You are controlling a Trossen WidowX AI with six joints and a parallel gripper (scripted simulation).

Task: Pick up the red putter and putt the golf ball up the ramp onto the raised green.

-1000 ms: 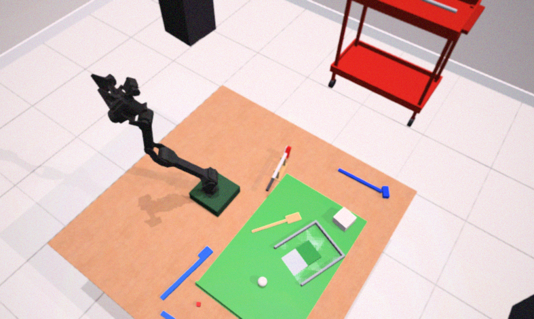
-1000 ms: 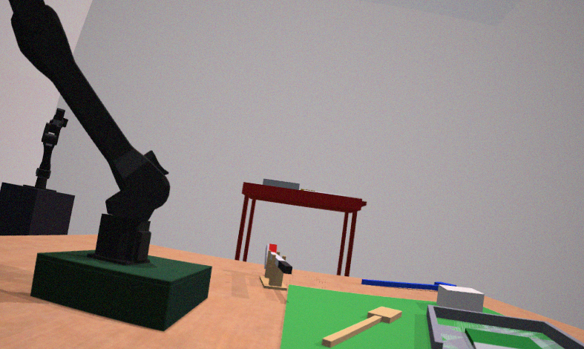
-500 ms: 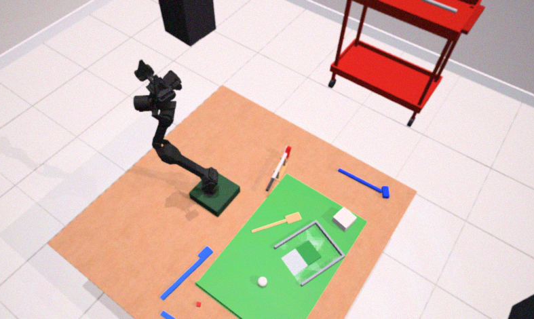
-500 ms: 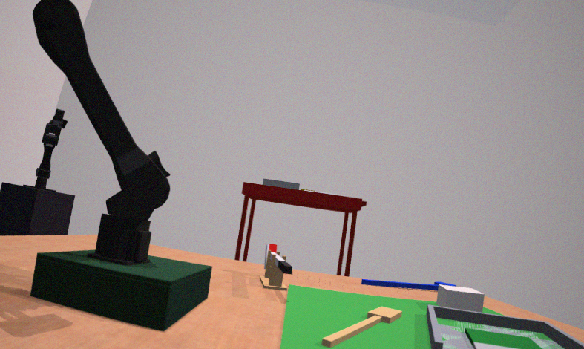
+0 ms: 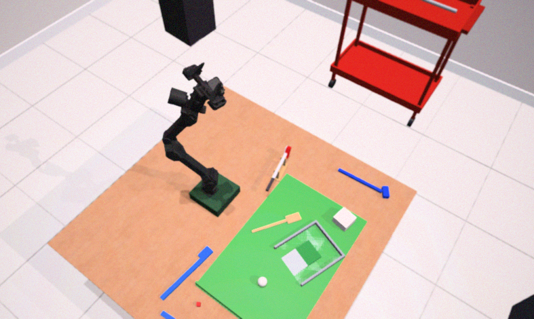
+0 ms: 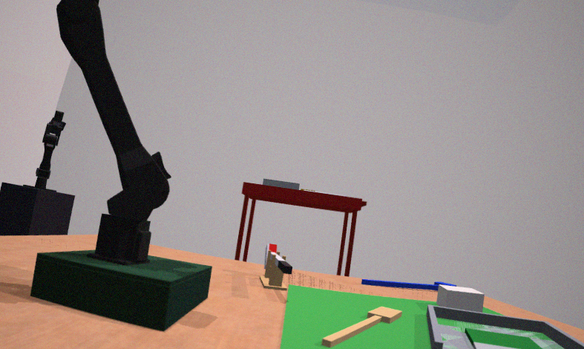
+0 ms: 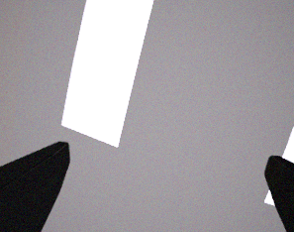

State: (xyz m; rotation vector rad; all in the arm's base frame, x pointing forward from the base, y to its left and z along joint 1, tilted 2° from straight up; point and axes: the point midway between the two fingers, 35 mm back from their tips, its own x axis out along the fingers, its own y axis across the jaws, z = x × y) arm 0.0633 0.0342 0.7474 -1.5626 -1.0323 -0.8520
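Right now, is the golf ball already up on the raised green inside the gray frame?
No, the white golf ball lies on the flat green mat, outside the gray frame.

The red putter (image 5: 278,168) lay propped on a small stand at the green mat's (image 5: 237,261) far edge. The white golf ball (image 5: 262,281) rested on the mat, near the grey-railed raised green (image 5: 309,252).
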